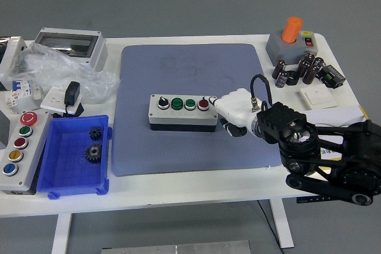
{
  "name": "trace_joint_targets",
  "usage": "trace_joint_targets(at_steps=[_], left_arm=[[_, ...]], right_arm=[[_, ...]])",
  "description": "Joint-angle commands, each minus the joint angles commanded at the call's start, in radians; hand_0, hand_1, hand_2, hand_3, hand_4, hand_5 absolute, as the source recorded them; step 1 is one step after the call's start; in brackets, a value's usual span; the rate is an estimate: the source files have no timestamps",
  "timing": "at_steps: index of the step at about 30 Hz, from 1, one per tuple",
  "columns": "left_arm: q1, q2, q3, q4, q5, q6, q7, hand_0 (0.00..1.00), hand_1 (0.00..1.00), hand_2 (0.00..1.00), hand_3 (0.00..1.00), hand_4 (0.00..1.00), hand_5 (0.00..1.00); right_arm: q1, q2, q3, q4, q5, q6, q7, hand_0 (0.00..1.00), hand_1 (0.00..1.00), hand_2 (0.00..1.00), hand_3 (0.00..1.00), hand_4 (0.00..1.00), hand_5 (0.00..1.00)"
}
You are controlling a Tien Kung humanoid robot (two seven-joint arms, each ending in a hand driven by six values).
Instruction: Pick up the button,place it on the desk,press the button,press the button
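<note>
A grey button box with a black selector knob, two green buttons and a red button lies on the blue mat. My right hand, white with black fingertips, reaches in from the right. Its extended finger touches the box's right end, right beside the red button. The other fingers are curled under the palm and hold nothing. The left arm is out of view.
A blue bin with two gears sits at front left, beside a second button box. Grey enclosure and plastic bags lie at back left. An orange-topped grey unit, capacitors and a white switch plate stand at back right.
</note>
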State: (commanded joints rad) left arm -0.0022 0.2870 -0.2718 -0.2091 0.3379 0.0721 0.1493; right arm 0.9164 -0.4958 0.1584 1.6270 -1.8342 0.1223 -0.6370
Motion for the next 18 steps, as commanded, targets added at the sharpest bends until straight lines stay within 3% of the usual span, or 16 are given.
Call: trace_joint_targets(at_steps=[18], left_arm=[[-0.001, 0.000, -0.006, -0.001, 0.007, 0.001, 0.000, 0.619, 0.626, 0.560, 0.594, 0.566, 0.319]], right_arm=[[0.002, 0.005, -0.045, -0.012, 0.031, 0.017, 0.005, 0.513, 0.515, 0.300, 0.998, 0.377, 0.002]])
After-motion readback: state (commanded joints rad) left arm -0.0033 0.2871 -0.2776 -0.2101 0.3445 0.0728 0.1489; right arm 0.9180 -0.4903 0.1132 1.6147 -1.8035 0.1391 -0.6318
